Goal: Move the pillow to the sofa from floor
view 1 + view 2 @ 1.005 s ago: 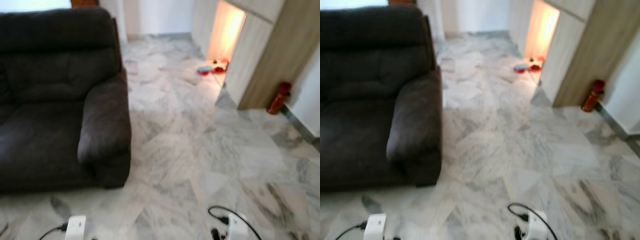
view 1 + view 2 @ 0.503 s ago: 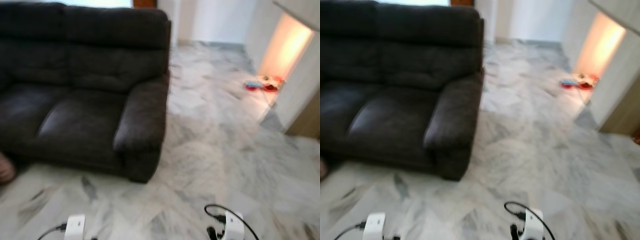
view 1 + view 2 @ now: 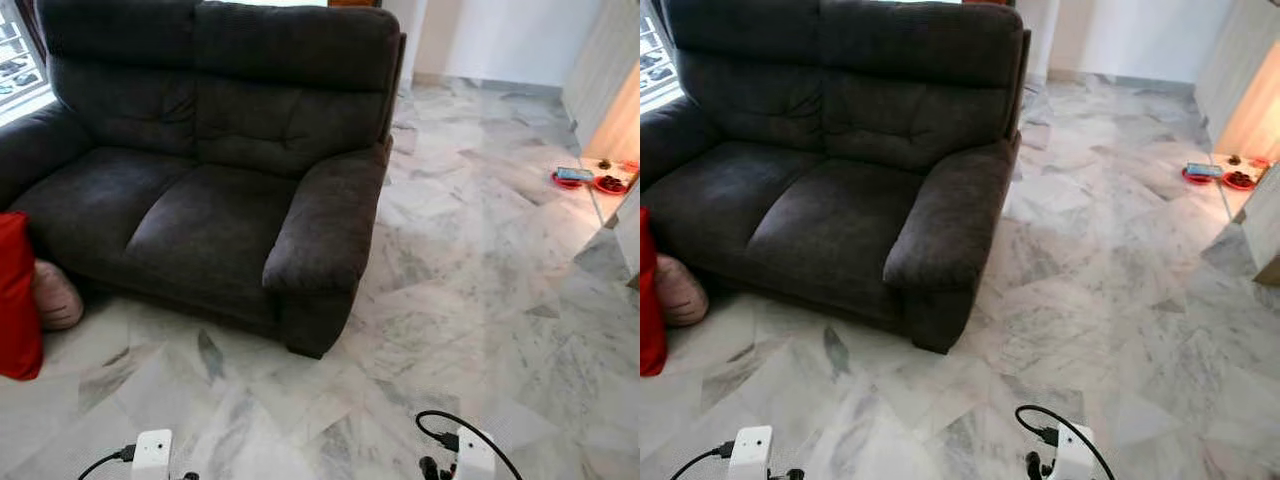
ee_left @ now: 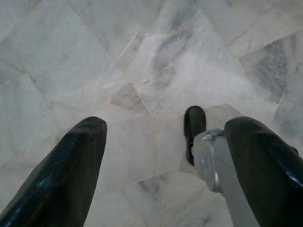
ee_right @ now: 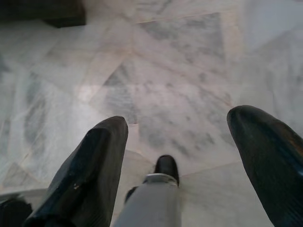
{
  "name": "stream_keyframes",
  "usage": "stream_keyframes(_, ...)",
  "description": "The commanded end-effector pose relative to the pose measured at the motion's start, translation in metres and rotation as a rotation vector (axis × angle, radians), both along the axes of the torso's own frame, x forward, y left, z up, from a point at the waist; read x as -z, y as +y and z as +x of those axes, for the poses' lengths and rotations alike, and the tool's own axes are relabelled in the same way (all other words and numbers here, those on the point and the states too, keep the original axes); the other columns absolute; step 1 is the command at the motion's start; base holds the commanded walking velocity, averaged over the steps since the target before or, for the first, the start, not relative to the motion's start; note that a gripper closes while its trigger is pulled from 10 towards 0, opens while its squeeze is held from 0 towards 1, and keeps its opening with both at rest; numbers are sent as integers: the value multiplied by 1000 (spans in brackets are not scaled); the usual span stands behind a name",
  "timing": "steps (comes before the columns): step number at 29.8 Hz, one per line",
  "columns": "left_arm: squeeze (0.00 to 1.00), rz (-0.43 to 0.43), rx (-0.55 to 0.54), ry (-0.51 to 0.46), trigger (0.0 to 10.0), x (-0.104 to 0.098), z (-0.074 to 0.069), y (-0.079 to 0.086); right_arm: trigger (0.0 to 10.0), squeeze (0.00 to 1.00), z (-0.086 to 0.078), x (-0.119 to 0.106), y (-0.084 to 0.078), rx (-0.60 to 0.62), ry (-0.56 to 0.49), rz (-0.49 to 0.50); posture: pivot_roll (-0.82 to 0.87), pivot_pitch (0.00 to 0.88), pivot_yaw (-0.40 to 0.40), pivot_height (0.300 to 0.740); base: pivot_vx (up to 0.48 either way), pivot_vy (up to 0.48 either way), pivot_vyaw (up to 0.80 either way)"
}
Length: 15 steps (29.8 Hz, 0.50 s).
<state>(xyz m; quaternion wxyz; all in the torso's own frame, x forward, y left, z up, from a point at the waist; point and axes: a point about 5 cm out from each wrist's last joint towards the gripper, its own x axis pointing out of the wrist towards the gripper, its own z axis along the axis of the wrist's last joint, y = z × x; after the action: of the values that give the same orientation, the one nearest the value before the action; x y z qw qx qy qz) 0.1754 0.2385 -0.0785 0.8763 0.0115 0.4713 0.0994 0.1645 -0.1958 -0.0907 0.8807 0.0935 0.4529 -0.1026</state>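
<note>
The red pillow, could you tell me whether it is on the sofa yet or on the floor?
On the floor. The red pillow stands on the marble floor, beside a pinkish cushion in front of the sofa.

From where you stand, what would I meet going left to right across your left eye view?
Red pillow → pinkish cushion on the floor → dark sofa → bare marble floor → red dishes by the far wall.

red pillow (image 3: 14, 297) cut off by the frame's left edge, pinkish cushion (image 3: 55, 295) half hidden behind it, small red dishes (image 3: 590, 181) too distant to identify
</note>
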Motion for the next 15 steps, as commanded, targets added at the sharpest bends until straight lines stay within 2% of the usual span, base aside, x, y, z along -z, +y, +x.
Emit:
stream_keyframes(1, 0, -16, -16, 9, 10000, 2, -4, -1, 10000, 0, -1, 1, 2, 11, 4, 7, -74, 0, -13, 740, 0, 0, 0)
stream_keyframes(7, 0, -16, -11, 8, 10000, 2, -3, 0, 10000, 0, -1, 1, 2, 19, 2, 8, -72, 0, -13, 740, 0, 0, 0)
stream_keyframes(15, 0, -17, -12, 4, 10000, 1, -2, 0, 10000, 0, 1, 0, 2, 20, -1, 6, -72, 0, -14, 740, 0, 307, 0)
